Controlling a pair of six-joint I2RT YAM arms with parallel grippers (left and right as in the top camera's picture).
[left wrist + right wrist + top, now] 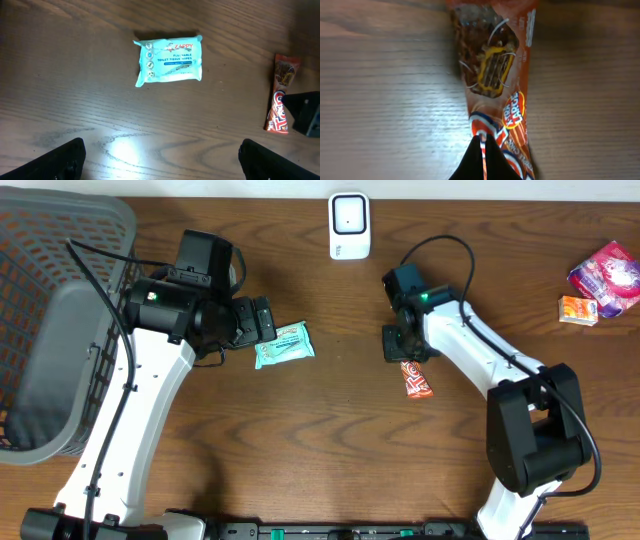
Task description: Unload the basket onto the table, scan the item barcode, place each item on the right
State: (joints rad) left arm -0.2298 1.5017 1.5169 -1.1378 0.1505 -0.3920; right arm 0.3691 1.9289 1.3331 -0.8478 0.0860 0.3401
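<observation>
Grey basket (pixel 50 370) at the table's 9 o'clock edge. Left gripper (pixel 265 320), fingers wide apart, above a wipes pack (pixel 284 344) lying flat near centre. Right gripper (pixel 482 155), fingers pressed together, tips touching the chocolate bar (pixel 416 380), which lies at 5 o'clock from the white barcode scanner (pixel 349 225) at 12 o'clock.

We look down on a dark wood-grain table (pixel 330 450), a pale strip (pixel 480 186) beyond its twelve o'clock edge, soft glare (pixel 122 147) toward seven o'clock up close.
</observation>
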